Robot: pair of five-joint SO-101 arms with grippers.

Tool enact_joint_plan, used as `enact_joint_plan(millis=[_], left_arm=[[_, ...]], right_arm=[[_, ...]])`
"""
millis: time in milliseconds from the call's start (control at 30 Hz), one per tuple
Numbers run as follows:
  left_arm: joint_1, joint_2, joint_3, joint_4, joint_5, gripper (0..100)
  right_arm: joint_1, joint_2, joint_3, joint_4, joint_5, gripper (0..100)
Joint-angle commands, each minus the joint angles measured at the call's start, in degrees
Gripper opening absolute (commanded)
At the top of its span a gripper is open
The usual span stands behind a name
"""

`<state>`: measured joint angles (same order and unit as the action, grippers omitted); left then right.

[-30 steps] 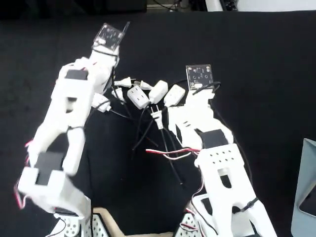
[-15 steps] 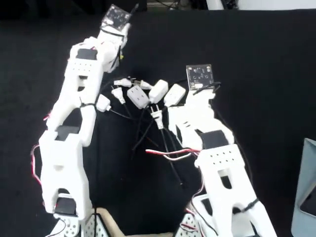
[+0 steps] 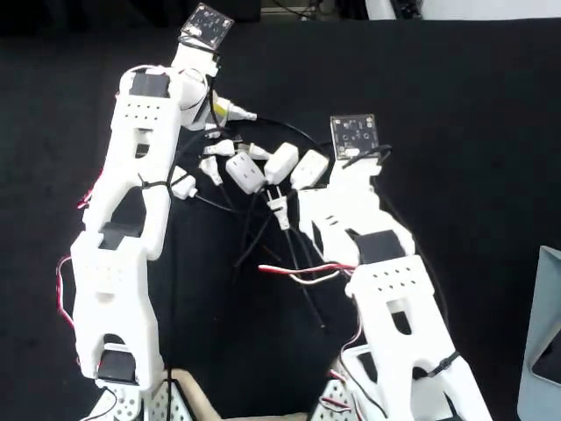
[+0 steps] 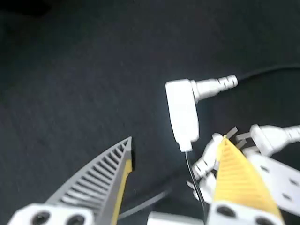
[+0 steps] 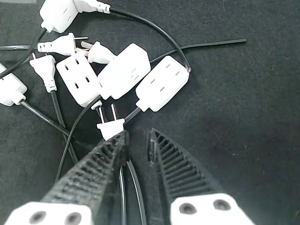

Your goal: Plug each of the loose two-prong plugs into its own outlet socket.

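My left gripper (image 4: 176,140) hangs open over a small white outlet block (image 4: 182,110) at the far end of the cluster, with nothing held between the grey finger (image 4: 112,164) and the yellow finger (image 4: 234,168). In the high view that block (image 3: 237,112) lies beside the left arm's tip. My right gripper (image 5: 137,137) is open by a narrow gap, low over the cloth. A loose two-prong plug (image 5: 110,124) lies just off one fingertip, prongs pointing away. Beyond it lie three outlet blocks.
More loose plugs (image 5: 58,45) (image 5: 96,52) (image 5: 44,68) and black cords tangle around the outlets on the black cloth (image 3: 456,132). Another outlet (image 5: 9,89) lies at the cluster's side. A grey bin (image 3: 543,342) stands at the right edge.
The left arm has stretched out from a folded, raised pose toward the back of the table and now sits over the far outlet block. The right arm has not moved.
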<state>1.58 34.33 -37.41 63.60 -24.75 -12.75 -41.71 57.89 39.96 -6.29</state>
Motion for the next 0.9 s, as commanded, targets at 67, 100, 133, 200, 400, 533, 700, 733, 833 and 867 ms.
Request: enact_joint_plan(millis=[67,100,133,200,400,533,700,733,833,867], left_arm=[[-2.9,-1.4,-9.7,11.3,2.4,22],[-3.5,-1.4,-11.3,13.5,2.5,20],[-3.7,-1.4,-13.2,16.1,2.5,18],[-4.4,-1.4,-17.3,21.5,2.5,14],[-4.6,-1.4,-31.2,36.2,2.5,7],[-6.0,-2.0,-35.5,37.4,6.9,6],[-7.2,-7.6,-30.7,37.4,7.7,7],[-7.2,-9.5,-28.9,37.4,7.7,7],[-6.9,-16.6,-22.3,37.4,7.7,7],[-6.6,-19.3,-19.7,37.4,7.7,7]], right_arm=[[0.4,-1.5,-0.4,-1.0,-0.4,7.1],[0.4,-1.5,-0.4,-1.0,-0.4,7.1],[0.4,-1.5,-0.4,-1.0,-0.4,7.1],[0.4,-1.4,-0.4,-0.9,-0.3,7.1],[0.4,-1.4,-0.6,-0.4,0.0,7.1],[0.2,-0.9,-1.4,2.2,1.7,7.5],[-2.6,5.8,-4.6,5.3,2.8,9.2],[-3.2,8.0,-5.2,5.5,2.8,11.0],[-4.2,14.3,-7.2,5.5,2.8,15.0],[-4.4,16.2,-7.9,5.5,2.8,14.9]])
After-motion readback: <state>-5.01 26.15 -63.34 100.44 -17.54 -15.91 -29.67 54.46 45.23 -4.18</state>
